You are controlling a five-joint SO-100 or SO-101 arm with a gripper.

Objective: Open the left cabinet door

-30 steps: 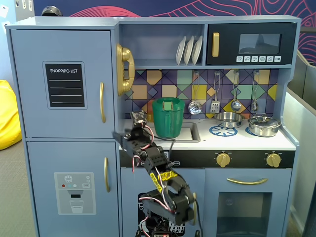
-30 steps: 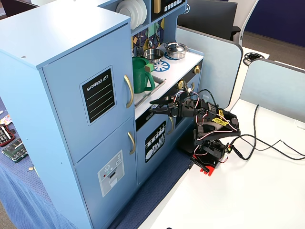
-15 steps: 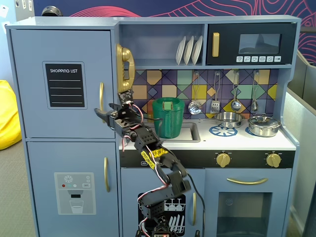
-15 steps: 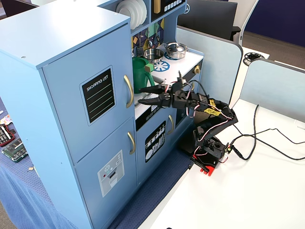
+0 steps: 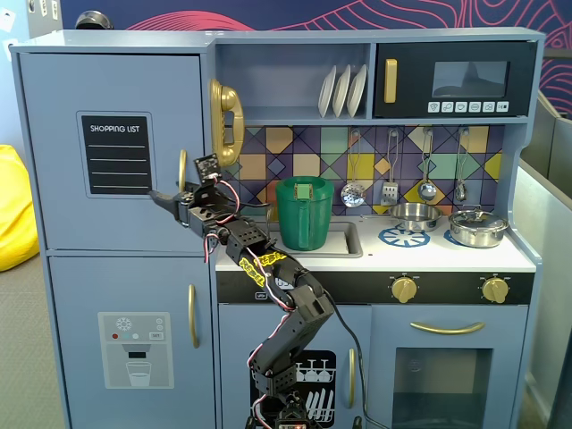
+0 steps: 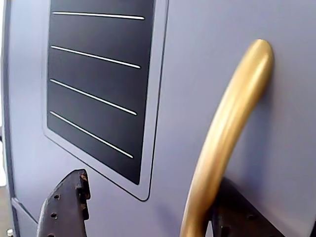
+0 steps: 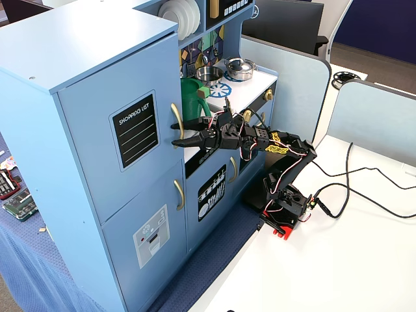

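The left cabinet door [image 5: 63,143] is light blue with a black "SHOPPING LIST" panel [image 5: 116,154] and sits shut, flush with the cabinet; it also shows in the other fixed view [image 7: 97,162]. Its vertical gold bar handle [image 5: 182,168] is near the door's right edge. My gripper [image 5: 170,193] is open at the handle's lower part. In the wrist view the handle [image 6: 222,138] passes between the jaws of the gripper [image 6: 148,192]. The left finger [image 6: 64,210] is well apart from the handle. The right finger [image 6: 242,215] sits just behind it. From the side, the gripper [image 7: 177,133] straddles the handle [image 7: 177,116].
Below is the blue door with the ice-dispenser graphic [image 5: 134,349]. A gold toy phone [image 5: 225,121] and a green pitcher [image 5: 304,213] are just right of my arm. The dish-rack door [image 5: 323,380] is behind the arm's base. Cables [image 7: 351,188] lie on the white table.
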